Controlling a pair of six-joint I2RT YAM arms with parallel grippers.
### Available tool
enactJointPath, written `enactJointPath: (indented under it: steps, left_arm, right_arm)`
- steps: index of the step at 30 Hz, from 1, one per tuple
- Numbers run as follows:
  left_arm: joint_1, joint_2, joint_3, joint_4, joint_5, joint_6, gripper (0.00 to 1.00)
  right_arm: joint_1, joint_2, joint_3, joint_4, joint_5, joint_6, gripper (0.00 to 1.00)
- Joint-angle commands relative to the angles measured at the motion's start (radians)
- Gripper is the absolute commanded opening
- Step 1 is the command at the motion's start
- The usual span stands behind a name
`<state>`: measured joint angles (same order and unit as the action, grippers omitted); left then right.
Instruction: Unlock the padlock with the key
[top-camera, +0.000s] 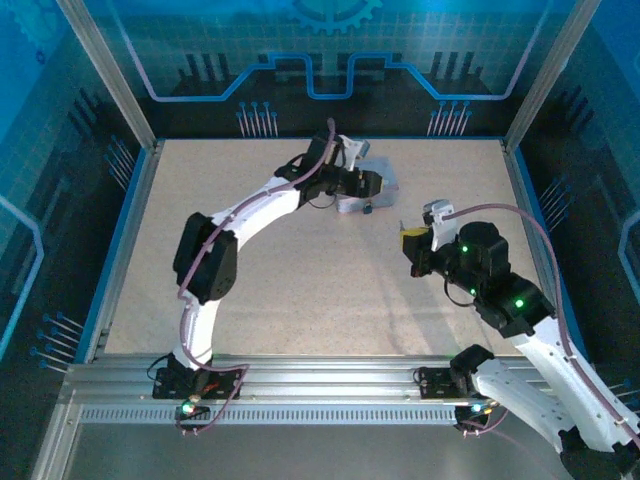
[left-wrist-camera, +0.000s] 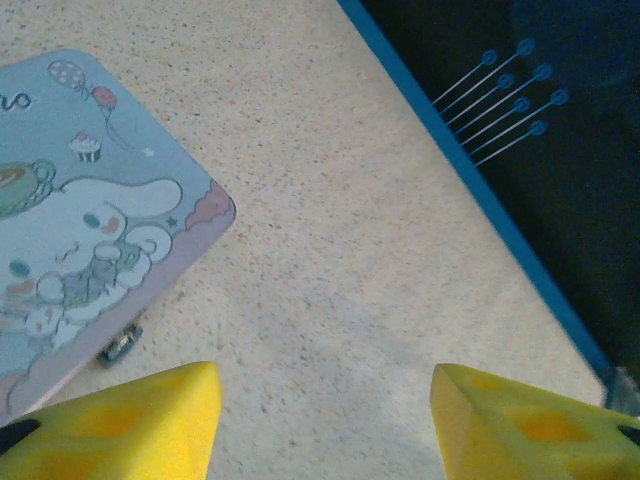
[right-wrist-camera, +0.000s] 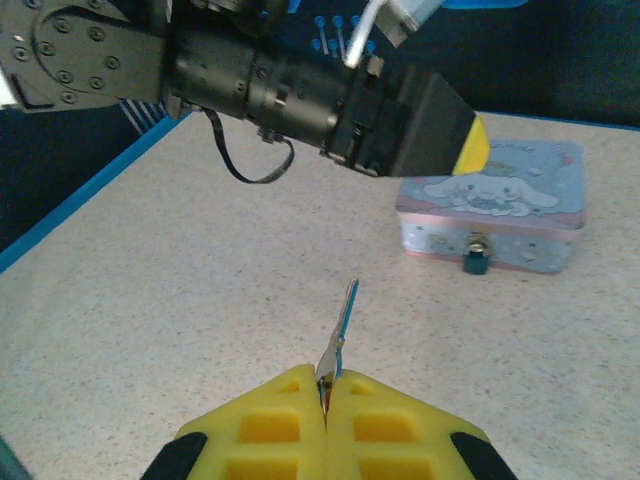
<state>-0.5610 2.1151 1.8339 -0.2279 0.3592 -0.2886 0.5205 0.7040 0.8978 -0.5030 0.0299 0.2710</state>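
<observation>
Right gripper (right-wrist-camera: 326, 392) clamps the key (right-wrist-camera: 341, 328), hiding its head.

1 tin box (right-wrist-camera: 490, 205), 1 padlock (right-wrist-camera: 474, 262), 1 key (right-wrist-camera: 341, 325), 2 grippers: L gripper (left-wrist-camera: 322, 400), R gripper (right-wrist-camera: 325, 388).

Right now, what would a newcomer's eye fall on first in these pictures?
The pastel blue-and-pink tin box with a cartoon character on its lid, at the far middle of the table, a tiny dark padlock hanging at its front. Nearer, the right gripper is shut on a thin metal key, while the left gripper hangs open at the box's corner.
</observation>
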Motion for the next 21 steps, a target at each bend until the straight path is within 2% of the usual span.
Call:
enactJointPath:
  steps: [1, 4, 7, 13, 21]
  left_arm:
    - [-0.028, 0.101, 0.168, -0.170, -0.082, 0.123, 0.61]
    - [-0.035, 0.207, 0.316, -0.258, -0.121, 0.154, 0.63]
    - [-0.045, 0.290, 0.426, -0.310, -0.166, 0.187, 0.70]
    - [-0.063, 0.402, 0.554, -0.307, -0.221, 0.225, 0.84]
    - [-0.081, 0.487, 0.639, -0.273, -0.246, 0.227, 0.89]
  right_arm:
    - [-0.010, -0.007, 0.046, -0.095, 0.077, -0.012, 0.00]
    - [-0.010, -0.006, 0.059, -0.123, 0.101, -0.006, 0.00]
    - [-0.011, -0.009, 0.062, -0.132, 0.111, -0.004, 0.00]
    - [-0.013, -0.008, 0.059, -0.135, 0.111, -0.001, 0.00]
    - [-0.014, -0.006, 0.048, -0.126, 0.102, 0.010, 0.00]
